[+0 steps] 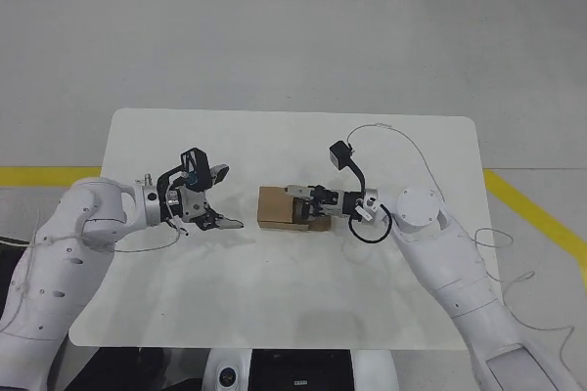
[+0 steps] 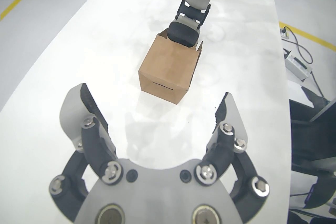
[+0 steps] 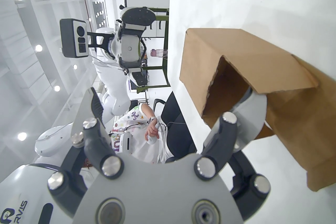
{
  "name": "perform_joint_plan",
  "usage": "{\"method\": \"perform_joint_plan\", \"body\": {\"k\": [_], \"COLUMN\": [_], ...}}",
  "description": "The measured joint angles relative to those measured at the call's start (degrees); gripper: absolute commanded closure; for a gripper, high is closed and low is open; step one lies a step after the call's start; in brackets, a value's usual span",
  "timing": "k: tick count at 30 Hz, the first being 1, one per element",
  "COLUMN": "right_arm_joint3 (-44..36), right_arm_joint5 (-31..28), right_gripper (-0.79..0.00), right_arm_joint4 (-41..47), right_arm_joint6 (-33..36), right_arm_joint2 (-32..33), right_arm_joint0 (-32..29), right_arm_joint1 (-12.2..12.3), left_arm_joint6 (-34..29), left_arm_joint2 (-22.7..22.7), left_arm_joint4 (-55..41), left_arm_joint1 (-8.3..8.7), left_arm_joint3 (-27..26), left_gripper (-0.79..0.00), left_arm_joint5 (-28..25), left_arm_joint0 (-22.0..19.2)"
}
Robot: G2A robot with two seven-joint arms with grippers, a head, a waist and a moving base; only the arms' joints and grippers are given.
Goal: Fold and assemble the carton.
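left hand (image 2: 155,92) and right hand (image 3: 170,93) both splayed.

A box (image 1: 282,207) sits on the table (image 1: 274,293) between two claws. It lies straight ahead of the left claw (image 1: 225,222), near its fingertips but apart from them, closed end toward that claw. The right claw (image 1: 301,207) meets the box's far, open end, with one finger (image 3: 252,109) inside the box and the other outside, above the top wall. A flap (image 3: 302,130) lies on the table just beside the inner finger.
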Motion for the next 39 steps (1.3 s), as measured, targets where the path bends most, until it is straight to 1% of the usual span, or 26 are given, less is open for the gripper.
{"method": "perform_joint_plan", "body": {"k": [4, 7, 10, 13, 17, 18, 19, 20, 27, 36, 39], "right_arm_joint3": [-0.7, -0.6, -0.7, -1.2, -3.6, -4.2, -4.9, -5.4, -7.9, -8.0, -9.3], "right_arm_joint5": [-1.3, -1.9, -2.6, -3.1, -3.7, -3.6, -3.5, -3.4, -2.4, -2.3, 0.4], "right_gripper": [-0.785, -0.785, -0.785, -0.785, -0.785, -0.354, -0.034, 0.0, 0.0, 0.0, 0.0], "right_arm_joint4": [-0.7, -1.0, -1.3, -1.3, -1.3, -1.5, -1.8, -2.1, -5.3, -5.4, -6.2], "right_arm_joint6": [-1.0, -1.7, -2.2, -2.6, -2.8, -2.8, -2.7, -2.8, -3.4, -3.5, -3.7], "right_arm_joint2": [0.8, 1.3, 1.9, 2.5, 3.8, 4.1, 4.5, 4.8, 6.6, 6.6, 6.6], "right_arm_joint0": [-0.5, -0.5, -0.5, -0.6, -1.7, -2.1, -2.6, -2.9, -4.9, -5.0, -5.9], "right_arm_joint1": [0.3, 0.4, 0.6, 0.7, 1.2, 1.3, 1.5, 1.6, 2.4, 2.5, 2.7], "left_arm_joint6": [10.9, 17.5, 22.4, 25.5, 27.4, 27.5, 27.4, 27.3, 24.8, 22.3, 21.9], "left_arm_joint2": [3.3, 5.4, 7.6, 9.8, 12.4, 12.9, 13.6, 14.1, 16.8, 19.4, 20.1], "left_arm_joint4": [10.5, 15.7, 19.1, 21.4, 22.2, 22.0, 21.8, 21.6, 17.7, 15.7, 15.1], "left_arm_joint1": [0.56, 0.95, 1.22, 1.31, 1.14, 1.06, 0.92, 0.8, -0.58, -2.23, -2.74], "left_arm_joint3": [1.8, 4.0, 6.2, 8.0, 9.3, 9.6, 10.0, 10.3, 12.3, 13.8, 14.3], "left_gripper": [-0.785, -0.785, -0.785, -0.785, -0.785, -0.785, -0.785, -0.785, -0.785, -0.785, -0.785], "left_arm_joint5": [0.0, 0.0, 0.0, 0.0, 0.0, 0.0, 0.0, 0.0, 0.5, 2.7, 3.3], "left_arm_joint0": [-1.2, -2.5, -3.8, -5.2, -6.6, -6.9, -7.3, -7.6, -9.7, -11.3, -11.8]}}
